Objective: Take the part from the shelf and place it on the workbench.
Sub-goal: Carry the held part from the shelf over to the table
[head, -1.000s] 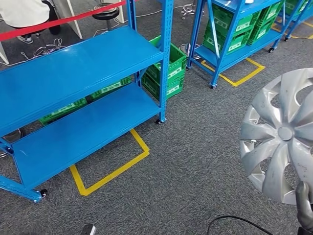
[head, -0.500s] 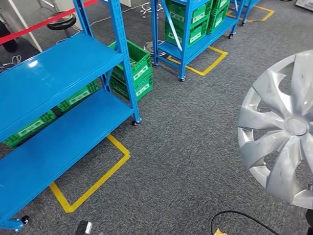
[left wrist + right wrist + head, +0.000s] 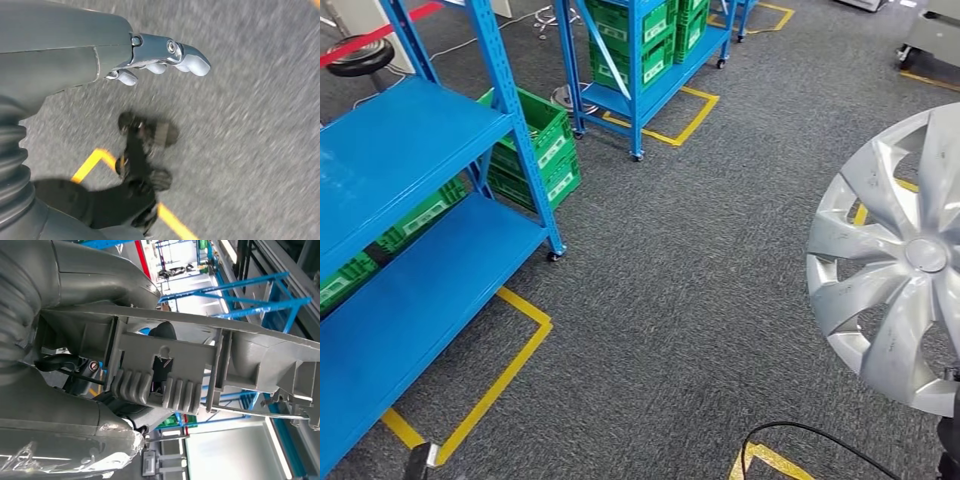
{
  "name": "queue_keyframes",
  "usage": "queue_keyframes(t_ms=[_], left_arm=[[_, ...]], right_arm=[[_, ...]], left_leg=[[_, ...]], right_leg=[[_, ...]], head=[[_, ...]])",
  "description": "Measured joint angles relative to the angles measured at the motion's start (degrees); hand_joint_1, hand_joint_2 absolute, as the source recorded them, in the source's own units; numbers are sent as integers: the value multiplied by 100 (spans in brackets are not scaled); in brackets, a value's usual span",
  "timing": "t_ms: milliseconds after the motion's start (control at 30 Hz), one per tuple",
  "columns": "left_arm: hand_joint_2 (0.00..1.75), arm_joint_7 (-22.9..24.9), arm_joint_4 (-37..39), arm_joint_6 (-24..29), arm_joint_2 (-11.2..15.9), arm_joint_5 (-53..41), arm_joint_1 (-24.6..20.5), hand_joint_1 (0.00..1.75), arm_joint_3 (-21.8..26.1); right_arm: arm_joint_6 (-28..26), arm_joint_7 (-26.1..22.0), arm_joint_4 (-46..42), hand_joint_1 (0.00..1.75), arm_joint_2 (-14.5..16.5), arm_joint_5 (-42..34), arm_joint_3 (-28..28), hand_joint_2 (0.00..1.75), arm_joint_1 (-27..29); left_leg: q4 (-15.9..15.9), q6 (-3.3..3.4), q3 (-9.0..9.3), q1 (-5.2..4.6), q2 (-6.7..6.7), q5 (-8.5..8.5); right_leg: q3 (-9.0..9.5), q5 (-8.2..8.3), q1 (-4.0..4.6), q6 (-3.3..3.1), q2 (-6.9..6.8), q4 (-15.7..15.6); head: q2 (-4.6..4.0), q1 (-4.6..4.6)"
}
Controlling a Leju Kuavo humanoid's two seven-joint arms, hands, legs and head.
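My right hand (image 3: 948,440) grips the lower rim of the hubcap (image 3: 897,255), silver plastic with curved spokes, held upright at my right; my left hand (image 3: 151,55) hangs with fingers loosely apart, holding nothing. The view has swung right since a second ago, sliding the blue steel shelf (image 3: 395,200) leftward: I judge I'm turning toward the workbench over grey carpet (image 3: 682,280).

Beside the bright blue shelf (image 3: 403,200), green crates (image 3: 539,150) carry white labels. Yellow tape lines (image 3: 501,370) edge its foot on speckled dark grey carpet (image 3: 682,280). Well apart from the shelf, the part (image 3: 901,260) is scuffed silver with swirled spokes.
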Motion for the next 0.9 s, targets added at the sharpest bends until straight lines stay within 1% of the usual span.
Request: queue_keyframes(t_ms=[33, 67, 133, 167, 200, 233, 267, 300, 333, 367, 400, 433, 467, 500, 533, 567, 600, 633, 667, 700, 733, 767, 800, 833, 867, 900], left_arm=[[175, 48, 3, -3, 101, 24, -9, 0, 33], [175, 78, 5, 10, 174, 43, -19, 0, 61], [175, 115, 9, 68, 284, 88, -40, 0, 101], [175, 134, 10, 102, 320, 105, -51, 0, 117], [175, 151, 10, 123, 353, 115, -59, 0, 128], [175, 168, 10, 136, 380, 118, -62, 0, 136], [175, 181, 10, 145, 412, 118, -60, 0, 140], [175, 187, 10, 151, 439, 119, -51, 0, 144], [175, 193, 10, 157, 462, 119, -41, 0, 150], [175, 197, 10, 159, 477, 119, -33, 0, 156], [175, 199, 10, 159, 491, 119, -29, 0, 162], [175, 199, 10, 159, 501, 119, -28, 0, 167], [175, 199, 10, 159, 513, 119, -29, 0, 171], [175, 199, 10, 159, 522, 119, -30, 0, 173], [175, 200, 10, 160, 529, 119, -30, 0, 175], [175, 202, 10, 160, 533, 119, -30, 0, 176], [175, 204, 10, 161, 533, 119, -31, 0, 177], [175, 206, 10, 161, 534, 119, -36, 0, 178], [175, 208, 10, 160, 536, 119, -46, 0, 178], [175, 208, 10, 161, 541, 119, -56, 0, 178], [175, 208, 10, 163, 547, 119, -61, 0, 179], [175, 208, 10, 172, 554, 114, -57, 0, 179], [175, 204, 10, 185, 560, 99, -46, 0, 179], [175, 197, 10, 198, 565, 80, -32, 0, 177], [175, 172, 10, 204, 569, 73, -23, 0, 175], [175, 105, 10, 186, 572, 107, -19, 0, 177]], right_arm=[[4, -16, 86, 175, -19, -5, 31, 175, -42], [11, -36, 163, 175, -34, -9, 63, 175, -76], [32, -72, 288, 175, -56, -10, 117, 175, -117], [46, -91, 343, 175, -68, -4, 146, 175, -129], [57, -108, 386, 175, -74, 3, 174, 175, -143], [65, -125, 426, 175, -78, 11, 208, 175, -165], [71, -138, 463, 175, -80, 16, 245, 175, -189], [74, -147, 497, 175, -80, 19, 275, 175, -213], [78, -152, 531, 175, -80, 19, 300, 175, -228], [80, -155, 561, 175, -80, 20, 316, 175, -234], [80, -156, 593, 175, -81, 20, 329, 175, -235], [80, -155, 620, 175, -81, 20, 339, 175, -235], [80, -155, 645, 175, -82, 20, 353, 175, -238], [80, -155, 664, 175, -83, 20, 366, 175, -244], [81, -156, 674, 175, -85, 20, 377, 175, -256], [81, -159, 682, 175, -89, 20, 385, 175, -265], [81, -161, 686, 175, -92, 20, 390, 175, -266], [81, -163, 690, 175, -95, 20, 392, 175, -260], [81, -163, 693, 175, -99, 21, 393, 175, -244], [82, -163, 695, 175, -104, 21, 394, 175, -234], [85, -166, 698, 175, -110, 21, 396, 175, -236], [91, -174, 700, 175, -115, 20, 401, 175, -245], [102, -189, 705, 175, -118, 19, 408, 175, -255], [113, -212, 713, 175, -120, 20, 413, 175, -259], [121, -240, 724, 175, -122, 26, 418, 175, -249], [124, -267, 735, 175, -126, 38, 414, 175, -230]], left_leg=[[5, -25, 14, -15, 49, -14], [7, -48, 22, -30, 96, -21], [-2, -92, 28, -35, 186, -21], [17, -123, 20, -23, 141, -51], [100, -151, -15, -10, 35, -125], [303, -173, -105, 2, -111, -260], [635, -186, -260, 11, -278, -446], [1039, -188, -455, 12, -369, -634], [1422, -190, -651, 13, -415, -778], [1662, -191, -786, 15, -435, -821], [1672, -191, -815, 20, -445, -733], [1471, -193, -739, 31, -463, -550], [1106, -204, -577, 53, -544, -314], [700, -220, -394, 88, -714, -118], [382, -232, -248, 119, -873, -8], [178, -234, -158, 140, -998, 35], [99, -219, -128, 143, -1043, 24], [86, -184, -124, 137, -972, 17], [78, -145, -122, 133, -886, 26], [68, -103, -116, 133, -807, 37], [58, -67, -112, 132, -722, 46], [53, -41, -108, 119, -637, 47], [54, -21, -106, 99, -552, 41], [56, -11, -104, 81, -459, 34], [57, -4, -98, 68, -367, 26], [59, 0, -89, 61, -281, 15]], right_leg=[[151, 73, 17, -37, -72, -269], [212, 87, 34, -76, -105, -393], [190, 104, 53, -162, 9, -409], [180, 116, 48, -198, 70, -421], [176, 131, 40, -233, 130, -435], [176, 145, 29, -267, 191, -450], [174, 155, 20, -292, 254, -458], [167, 160, 19, -308, 319, -458], [163, 163, 18, -318, 392, -458], [161, 167, 17, -321, 471, -458], [161, 172, 11, -317, 555, -457], [164, 179, 1, -307, 639, -456], [164, 187, -11, -289, 724, -452], [153, 192, -14, -262, 806, -437], [127, 200, -17, -232, 884, -416], [93, 211, -22, -195, 962, -404], [57, 228, -29, -156, 1039, -401], [17, 251, -46, -119, 1121, -413], [-10, 262, -56, -87, 1151, -420], [-52, 229, -48, -62, 1063, -371], [-140, 127, -35, -39, 890, -210], [-272, -40, -22, -23, 659, 83], [-456, -245, -14, -7, 445, 482], [-640, -420, -19, 4, 327, 884], [-763, -512, -24, 7, 275, 1163], [-781, -497, -26, 5, 255, 1236]], head=[[0, -4], [0, -8], [0, -11], [0, -12], [0, -13], [0, -22], [0, -31], [0, -37], [0, -42], [0, -43], [0, -42], [0, -42], [0, -43], [0, -43], [0, -41], [0, -41], [0, -41], [0, -40], [0, -43], [0, -28], [0, -10], [0, 4], [0, 21], [0, 22], [0, 21], [0, 21]])
